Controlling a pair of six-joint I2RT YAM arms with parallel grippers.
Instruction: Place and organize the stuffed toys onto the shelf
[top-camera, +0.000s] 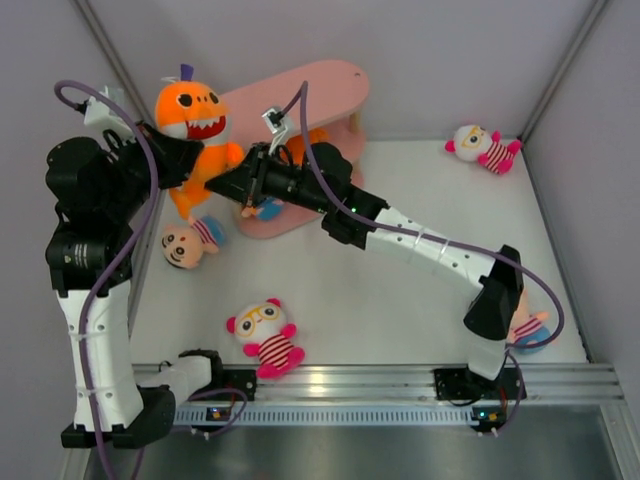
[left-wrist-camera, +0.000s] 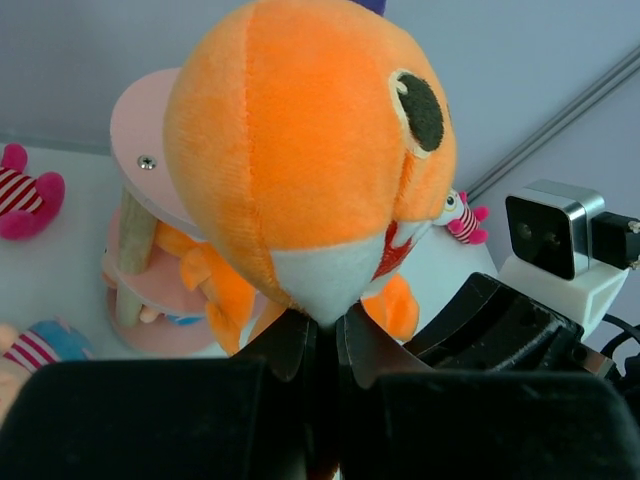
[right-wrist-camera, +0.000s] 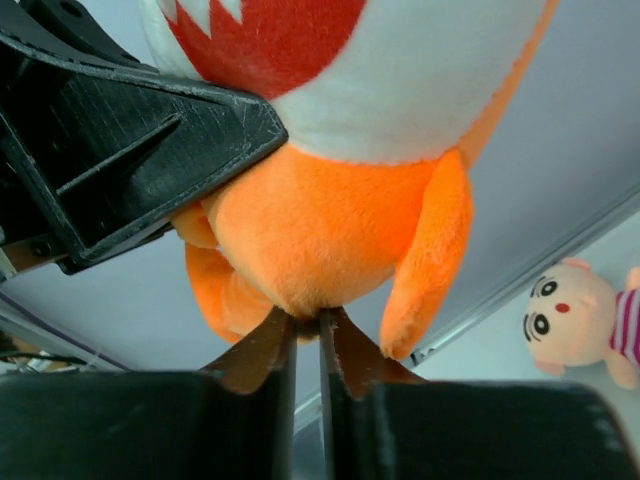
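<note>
Both pincers were pinching one orange shark (top-camera: 190, 112) in the upper left of the overhead view. The left gripper (left-wrist-camera: 328, 322) was pressed together on a fold of its pale underside, and the right gripper (right-wrist-camera: 308, 318) nipped a tuft of orange plush at its bottom. Just right of the shark, at top centre, stood the pink shelf (top-camera: 320, 85). A peach-faced doll (top-camera: 185, 245) lay below the shark, a white-faced doll (top-camera: 265, 337) at lower centre, a second white-faced doll (top-camera: 483, 148) at upper right.

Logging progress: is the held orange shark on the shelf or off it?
Off. The orange shark is held beside the shelf, pinched by left gripper and right gripper.
</note>
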